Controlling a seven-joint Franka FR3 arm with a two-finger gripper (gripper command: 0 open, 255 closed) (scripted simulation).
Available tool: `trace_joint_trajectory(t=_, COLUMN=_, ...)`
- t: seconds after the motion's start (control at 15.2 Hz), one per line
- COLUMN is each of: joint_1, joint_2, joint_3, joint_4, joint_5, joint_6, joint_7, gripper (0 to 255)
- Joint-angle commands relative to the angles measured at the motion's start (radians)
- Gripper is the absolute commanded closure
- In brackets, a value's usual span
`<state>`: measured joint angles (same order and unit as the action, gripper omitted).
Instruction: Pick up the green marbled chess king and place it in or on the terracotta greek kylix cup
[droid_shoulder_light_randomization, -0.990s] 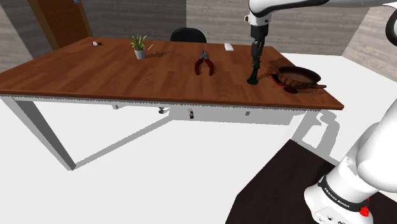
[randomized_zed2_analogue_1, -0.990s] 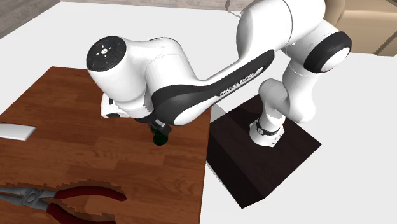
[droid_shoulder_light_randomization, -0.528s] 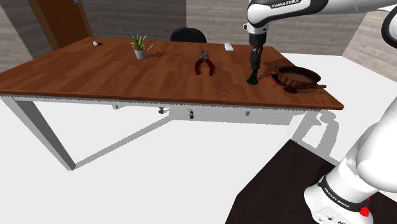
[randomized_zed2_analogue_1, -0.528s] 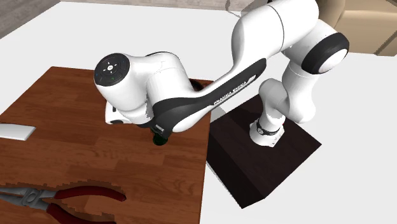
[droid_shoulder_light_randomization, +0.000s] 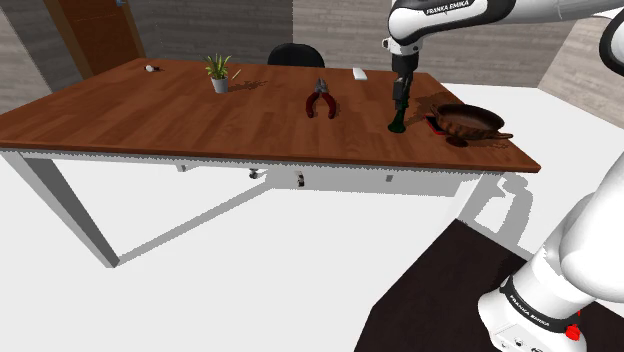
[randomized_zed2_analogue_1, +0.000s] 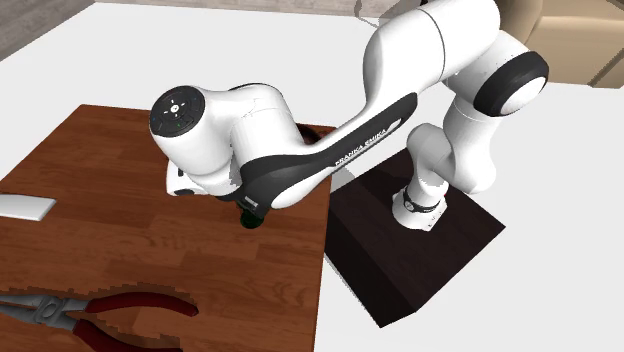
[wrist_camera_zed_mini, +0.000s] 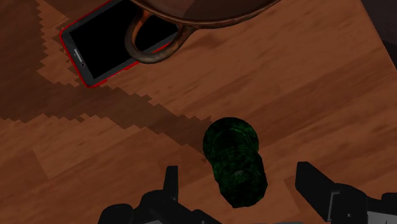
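The chess king (wrist_camera_zed_mini: 234, 159) was deep green, mottled with black marbling. The kylix cup (droid_shoulder_light_randomization: 468, 122) was a rusty terracotta brown, darker inside its bowl. The phone (wrist_camera_zed_mini: 102, 48) had a black screen and a thin red rim. The table (droid_shoulder_light_randomization: 150, 115) had a reddish-brown top with wood grain and pale grey legs. The pliers (droid_shoulder_light_randomization: 320, 100) had dark red handles and a grey nose. The potted plant (droid_shoulder_light_randomization: 218, 73) had green leaves in a light grey pot. The arm (randomized_zed2_analogue_1: 210, 130) was white with dark joints, the gripper (wrist_camera_zed_mini: 240, 175) all black, and the stand (randomized_zed2_analogue_1: 400, 270) a very dark brown.
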<state>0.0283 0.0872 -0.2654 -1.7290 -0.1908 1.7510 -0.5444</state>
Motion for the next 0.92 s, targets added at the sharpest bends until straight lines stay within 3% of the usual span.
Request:
trace_joint_trajectory(t=0.0, joint_1=0.000, joint_2=0.000, joint_3=0.000, joint_4=0.000, joint_5=0.000, joint_6=0.000, joint_7=0.000, gripper=255)
trace_joint_trajectory(t=0.59, joint_1=0.000, joint_2=0.000, joint_3=0.000, joint_4=0.000, joint_5=0.000, joint_6=0.000, joint_7=0.000, gripper=255)
trace_joint_trajectory(t=0.86, joint_1=0.000, joint_2=0.000, joint_3=0.000, joint_4=0.053, joint_5=0.001, joint_6=-0.052, joint_7=-0.009, gripper=255)
